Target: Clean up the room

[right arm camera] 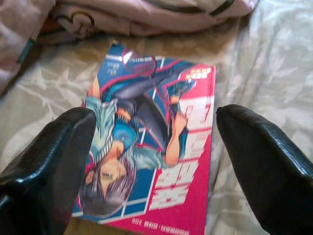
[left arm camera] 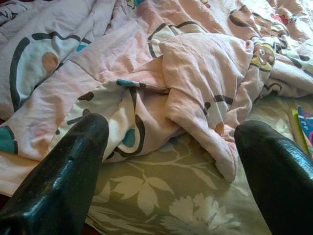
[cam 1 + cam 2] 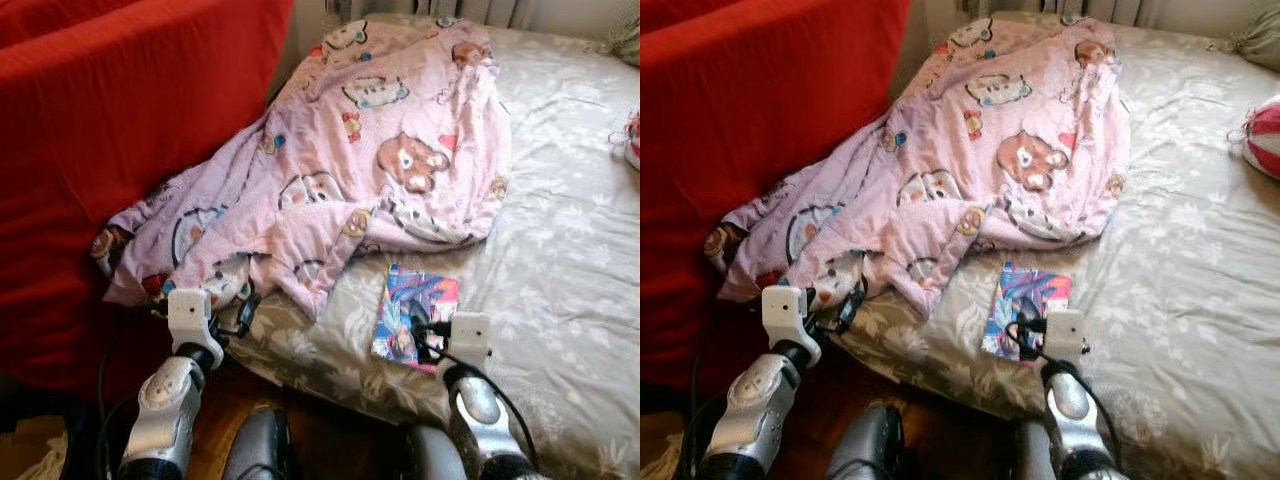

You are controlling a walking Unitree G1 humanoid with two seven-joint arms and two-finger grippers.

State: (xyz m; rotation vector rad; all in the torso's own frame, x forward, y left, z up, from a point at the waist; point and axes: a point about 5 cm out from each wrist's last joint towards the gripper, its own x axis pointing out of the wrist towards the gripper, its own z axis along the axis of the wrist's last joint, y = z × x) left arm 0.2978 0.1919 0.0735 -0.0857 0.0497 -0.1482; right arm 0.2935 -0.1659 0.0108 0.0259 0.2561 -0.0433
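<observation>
Nearest the robot, the right end effector [image 1: 151, 161] hung over the near end of a comic book [image 3: 414, 312], its two black fingers [image 1: 49, 161] spread wide to either side of the cover and not touching it. The left end effector [image 2: 171, 176] was likewise spread open, poised at the bed's near edge just before a drooping fold of the pink blanket [image 3: 370, 160].

The comic book lay flat on the bed [image 3: 570, 250] close to its near edge, a thin glossy rectangle in blue and magenta with a drawn figure on the cover. Its long axis ran from the robot away toward the blanket, slightly tilted, with the far short edge just beside the blanket's hem.

The bed wore a smooth, sheeny olive-beige cover printed with pale leaves. Beyond, the soft crumpled blanket, patterned with cartoon bears and cats, sprawled from the bed's left edge toward the far end, against a red upholstered sofa [image 3: 120, 120].
</observation>
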